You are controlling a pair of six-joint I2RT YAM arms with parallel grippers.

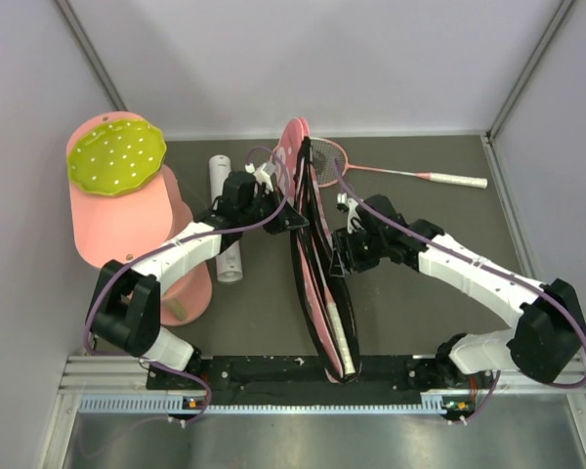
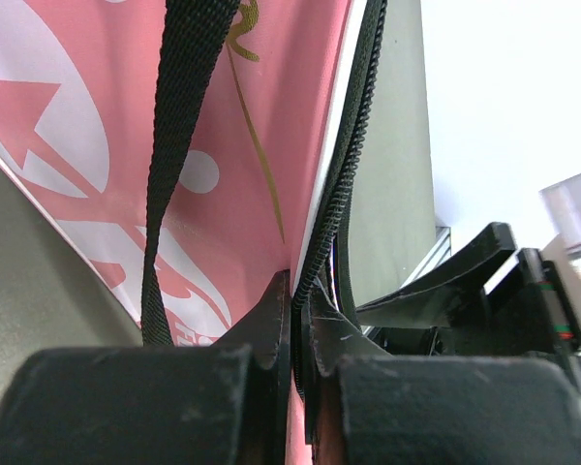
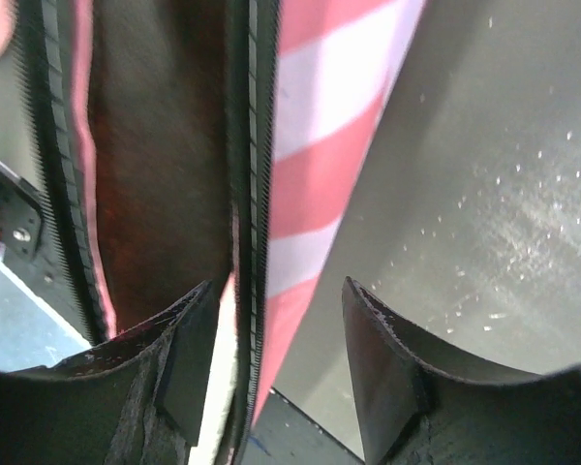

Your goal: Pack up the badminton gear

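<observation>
The pink racket-shaped bag (image 1: pixel 322 303) stands on its edge in the middle of the table, its black zip side up. My left gripper (image 1: pixel 295 217) is shut on the bag's zip edge (image 2: pixel 315 262). My right gripper (image 1: pixel 339 260) is open on the bag's right side; the zip edge (image 3: pixel 257 242) runs between its fingers, close to the left finger (image 3: pixel 189 358). A white handle (image 1: pixel 340 342) shows inside the bag's near end. One pink-framed racket (image 1: pixel 449 179) lies on the table at the back right. The white tube (image 1: pixel 220 176) lies left of the bag, partly under my left arm.
A big pink cylinder (image 1: pixel 137 230) with a yellow-green dotted disc (image 1: pixel 115 156) lies at the left. Grey walls close in the table on the left, back and right. The arms' black base rail (image 1: pixel 273 369) runs along the near edge.
</observation>
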